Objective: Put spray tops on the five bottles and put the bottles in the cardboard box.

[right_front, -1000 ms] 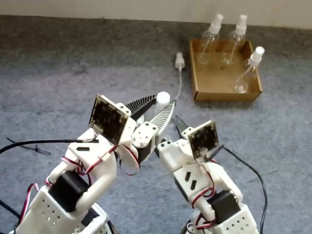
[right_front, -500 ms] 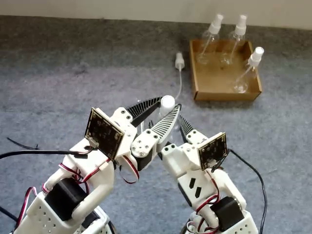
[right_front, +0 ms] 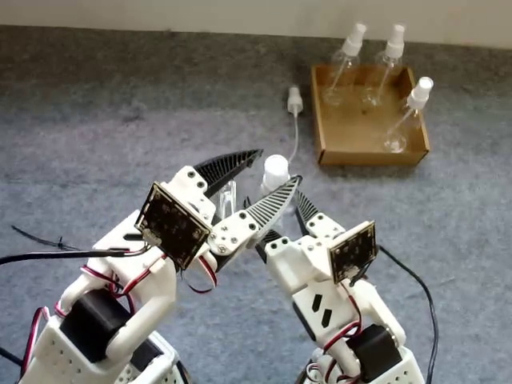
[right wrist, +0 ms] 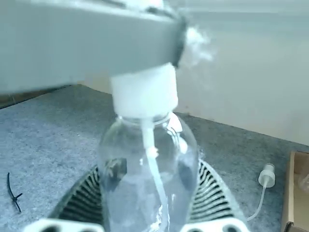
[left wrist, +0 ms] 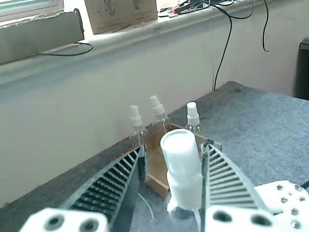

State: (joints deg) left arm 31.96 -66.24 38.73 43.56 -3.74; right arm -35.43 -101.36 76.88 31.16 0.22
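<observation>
A clear bottle (right wrist: 147,179) stands upright between the fingers of my right gripper (right wrist: 147,193), which is shut on its body. A white spray top (right wrist: 145,92) sits on its neck, its tube hanging inside. My left gripper (left wrist: 174,147) is open around that spray top (left wrist: 181,164); the top rests near one finger and a gap shows on the other side. From above, the spray top (right_front: 274,170) lies between the left gripper's (right_front: 278,166) spread fingers, with the right gripper (right_front: 282,210) just below it. A loose spray top (right_front: 294,100) lies on the carpet.
The cardboard box (right_front: 372,156) sits at the far right with three capped bottles (right_front: 410,112) upright in it. In the left wrist view the capped bottles (left wrist: 157,111) stand ahead. A black cable tie (right_front: 48,240) lies on the carpet at the left.
My left gripper has opened and let go of the spray top, which stays on the bottle. Both arms have shifted slightly nearer the front of the table.
</observation>
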